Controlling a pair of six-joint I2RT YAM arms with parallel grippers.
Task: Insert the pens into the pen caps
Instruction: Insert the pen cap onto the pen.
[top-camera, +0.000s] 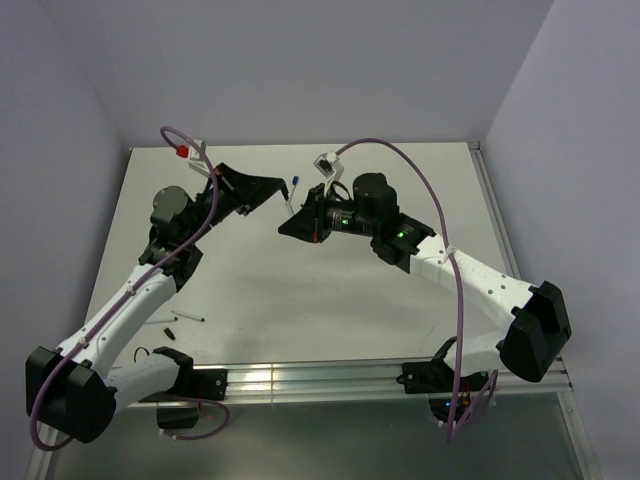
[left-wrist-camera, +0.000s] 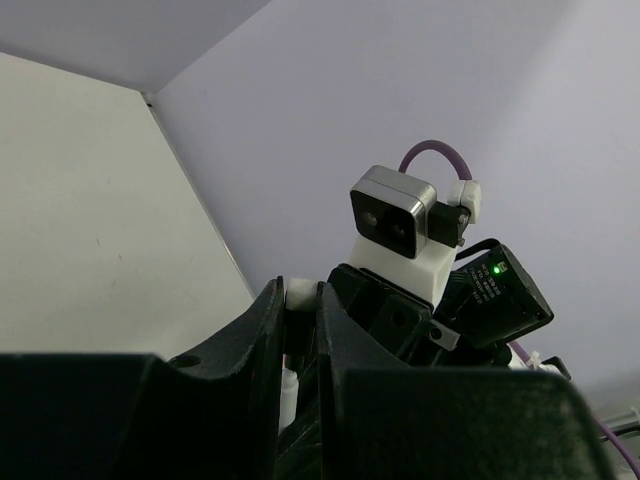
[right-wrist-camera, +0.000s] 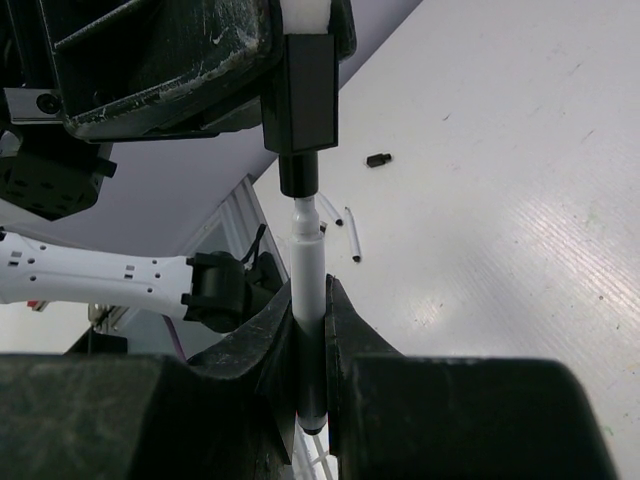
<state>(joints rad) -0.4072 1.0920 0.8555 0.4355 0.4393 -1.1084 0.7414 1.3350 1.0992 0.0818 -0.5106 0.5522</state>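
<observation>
Right wrist view showed my right jaws pinched on a white pen (right-wrist-camera: 308, 275), held clear of the desk (right-wrist-camera: 520, 200) so its tip met the black cap (right-wrist-camera: 297, 176) gripped in the left jaws, ready for pushing home.

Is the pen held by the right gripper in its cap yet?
Partly in: the tip of the pen sits inside the black cap, but its narrow white neck shows below the rim; not fully seated.
</observation>
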